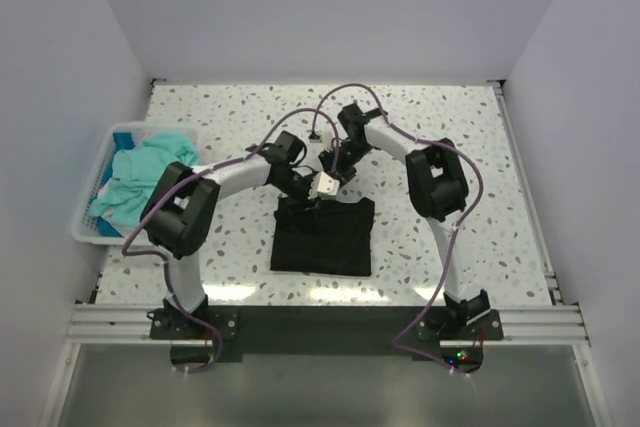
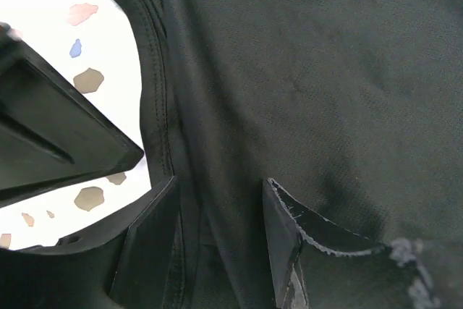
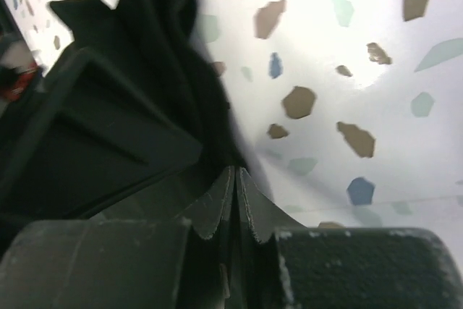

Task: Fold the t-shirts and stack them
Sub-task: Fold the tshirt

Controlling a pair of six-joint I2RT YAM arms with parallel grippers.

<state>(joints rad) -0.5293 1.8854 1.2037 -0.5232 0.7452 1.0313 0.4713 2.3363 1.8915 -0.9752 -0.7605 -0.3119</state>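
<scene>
One black t-shirt (image 1: 322,242): left gripper (image 2: 217,233) parted, right gripper (image 3: 235,179) pinching (edge).

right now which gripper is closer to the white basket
Left, narrowly. The white basket stands off to the left; the left gripper hangs open over the far edge of the black t-shirt, and the right gripper, shut on that edge, sits just past it, farther away.

White slatted plastic basket (image 1: 103,162) at nine o'clock on a pale speckled terrazzo surface (image 1: 470,147), flecks of brown, blue and grey-green, aluminium rail (image 1: 330,325) along the six o'clock edge, plain white walls (image 1: 330,7) at nine, twelve and three o'clock
</scene>
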